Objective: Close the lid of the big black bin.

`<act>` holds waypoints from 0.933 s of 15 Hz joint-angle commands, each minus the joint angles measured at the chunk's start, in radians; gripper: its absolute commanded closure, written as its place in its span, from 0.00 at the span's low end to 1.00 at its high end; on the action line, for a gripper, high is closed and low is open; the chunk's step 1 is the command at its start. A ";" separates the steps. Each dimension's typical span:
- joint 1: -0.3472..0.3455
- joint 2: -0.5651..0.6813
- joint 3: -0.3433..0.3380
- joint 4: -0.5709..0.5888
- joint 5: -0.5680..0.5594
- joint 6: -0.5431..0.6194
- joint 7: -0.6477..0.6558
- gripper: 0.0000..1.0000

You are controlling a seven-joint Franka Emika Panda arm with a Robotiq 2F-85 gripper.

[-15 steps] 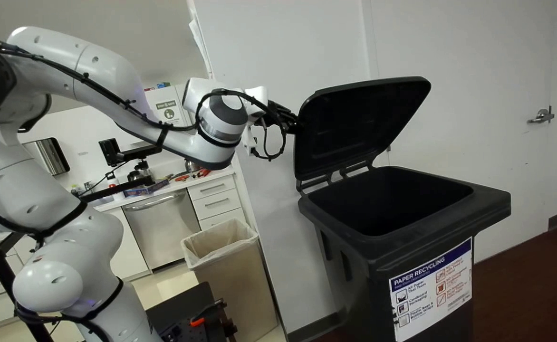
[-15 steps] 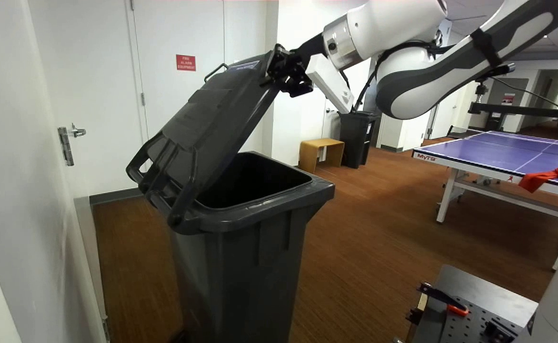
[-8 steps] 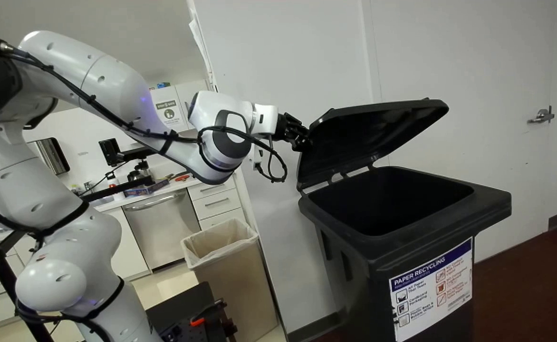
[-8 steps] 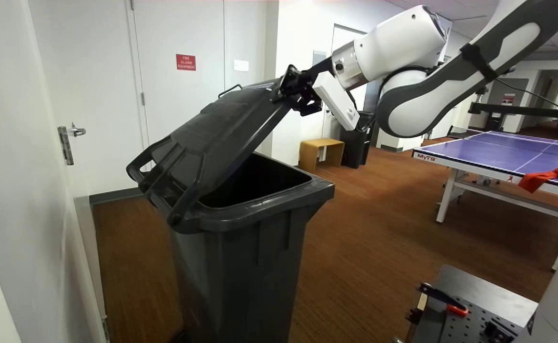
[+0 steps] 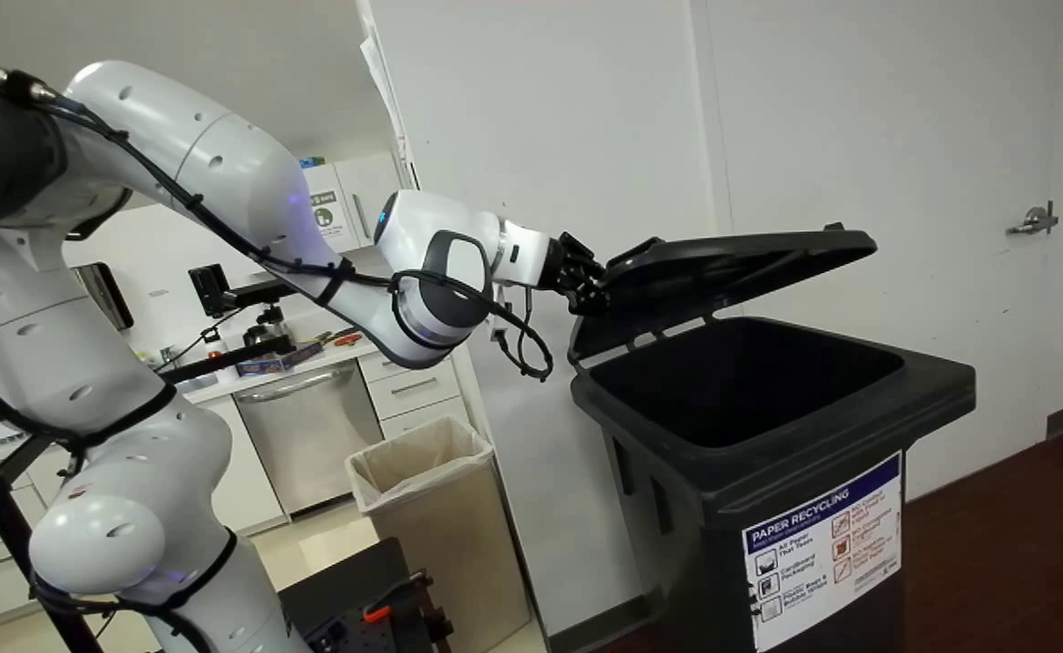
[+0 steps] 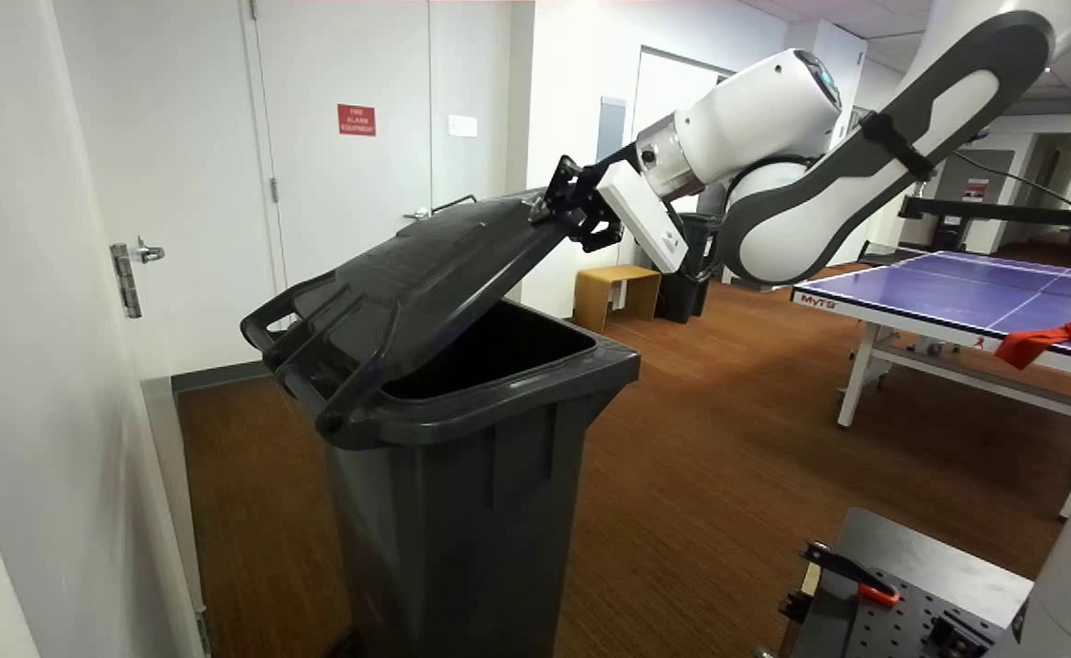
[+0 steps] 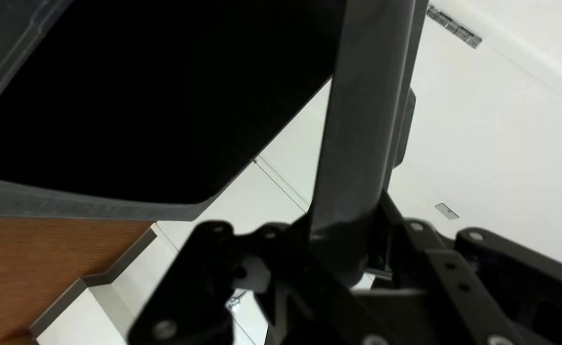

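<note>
The big black bin stands on the floor with its opening exposed; it shows in both exterior views (image 5: 677,544) (image 6: 462,539), and its rim fills the left of the wrist view (image 7: 84,203). The black lid is tilted partway open above the bin on its hinge, in both exterior views (image 5: 740,258) (image 6: 444,265). My gripper is at the lid's raised edge, in both exterior views (image 5: 597,288) (image 6: 561,217). In the wrist view, the gripper (image 7: 345,206) has one finger on each side of the lid's edge (image 7: 362,96) and is shut on it.
A white wall (image 5: 550,118) stands close behind the bin. A smaller beige bin (image 5: 450,535) with a liner stands nearby. A cart with a perforated plate (image 6: 910,585) is beside the robot base. A table-tennis table (image 6: 956,292) and a wooden stool (image 6: 618,273) stand farther off.
My gripper has moved downward with the lid's edge in it. The lid has swung down from steep to a shallower tilt over the bin. The bin itself stands about where it was.
</note>
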 commanded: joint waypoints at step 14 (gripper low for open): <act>-0.021 0.179 -0.074 -0.083 0.012 -0.037 0.124 0.23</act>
